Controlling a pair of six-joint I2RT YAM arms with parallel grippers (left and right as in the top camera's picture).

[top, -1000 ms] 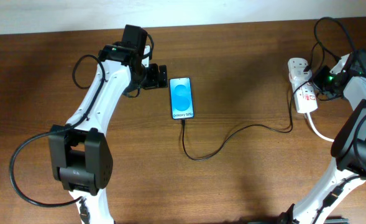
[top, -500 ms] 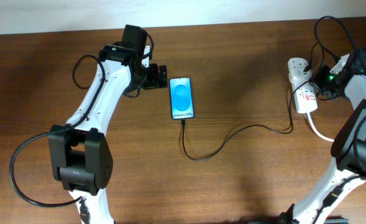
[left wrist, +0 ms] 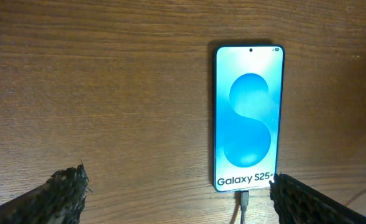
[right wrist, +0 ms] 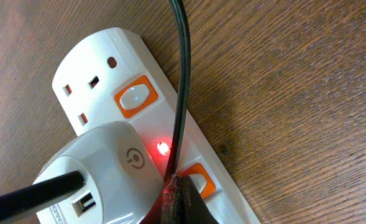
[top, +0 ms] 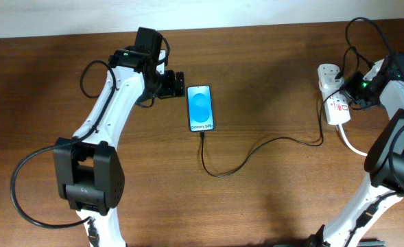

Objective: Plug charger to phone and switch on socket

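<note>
On the left side, the left gripper (top: 177, 84) sits low over the brown table (top: 270, 62), just beside the top corner of the phone (top: 201, 108). Its two fingers (left wrist: 64, 194) are spread wide apart and hold nothing. The phone lies flat on the table below and to the right of them, with its blue screen up and small words at the near end. The charger (top: 256, 147) is plugged into that near end. Its thin black cable makes a loop on the table and runs to the right, up to the socket (top: 330, 96).

The socket lies flat near the far right edge, with a thick white cord (top: 353, 147) coming off it. A white plug block (right wrist: 102, 171) sits in it, and a small red light (right wrist: 163, 147) glows beside that. The right gripper (top: 361, 91) is down on the socket. Its dark tip touches the orange-edged switch (right wrist: 198, 178) by the light. Its fingers are together.
</note>
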